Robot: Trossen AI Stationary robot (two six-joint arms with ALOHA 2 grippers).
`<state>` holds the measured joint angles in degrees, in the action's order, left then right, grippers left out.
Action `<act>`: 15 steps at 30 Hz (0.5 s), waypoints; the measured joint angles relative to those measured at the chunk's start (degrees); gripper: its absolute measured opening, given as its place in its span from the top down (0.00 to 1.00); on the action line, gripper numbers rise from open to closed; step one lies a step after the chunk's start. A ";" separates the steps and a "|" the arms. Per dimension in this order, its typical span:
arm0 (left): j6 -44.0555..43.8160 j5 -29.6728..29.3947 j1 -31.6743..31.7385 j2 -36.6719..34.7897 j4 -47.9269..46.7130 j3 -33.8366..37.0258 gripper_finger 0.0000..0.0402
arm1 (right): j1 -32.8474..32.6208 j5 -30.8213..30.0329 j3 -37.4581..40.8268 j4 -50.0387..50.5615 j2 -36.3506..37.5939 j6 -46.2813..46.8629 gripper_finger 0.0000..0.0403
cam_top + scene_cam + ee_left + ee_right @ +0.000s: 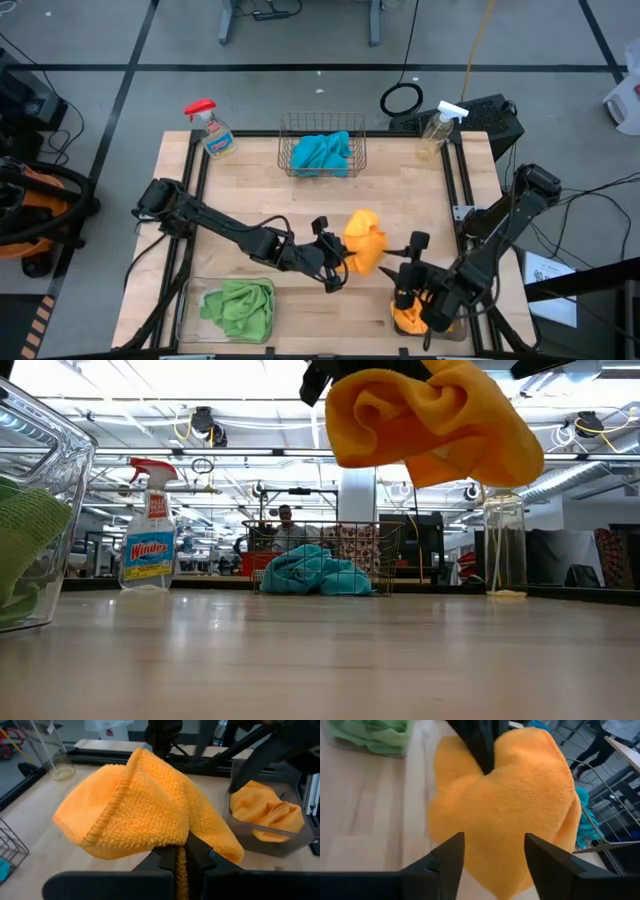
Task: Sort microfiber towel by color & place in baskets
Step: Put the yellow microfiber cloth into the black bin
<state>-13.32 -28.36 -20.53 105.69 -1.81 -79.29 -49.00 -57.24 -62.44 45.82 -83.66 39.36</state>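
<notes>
Orange towel (145,805) fills left wrist view, pinched in left tool (338,262), lifted clear of worktop (250,200). Right tool (492,857) released, fingers spread, facing that towel at close range. Grey bin (270,842) just beyond left tool, second orange towel (408,318) inside, right arm over it. Clear bin (45,540) with green towels (240,305) on near side of left arm. Mesh basket (322,150) with blue towels (315,572) at far edge of worktop, well apart from both tools. Spray bottle (212,128) at each far corner.
</notes>
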 joint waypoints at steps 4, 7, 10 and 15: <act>0.58 0.07 0.02 0.00 0.15 0.00 0.97 | 1.45 0.05 0.12 -1.03 0.00 -0.81 0.45; 0.60 0.05 0.10 0.00 0.13 0.00 0.97 | 1.80 0.74 0.12 -2.13 0.00 -2.66 0.38; 0.72 -0.02 0.41 0.00 0.15 0.00 0.97 | 1.78 0.80 0.14 -2.49 0.03 -4.78 0.29; 1.01 -0.09 0.96 -0.83 1.08 -0.02 0.97 | 1.75 0.32 0.14 -2.43 0.03 -6.80 0.15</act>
<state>-12.31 -28.44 -19.57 104.86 -0.73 -79.31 -47.24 -56.93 -62.30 43.39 -83.64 32.56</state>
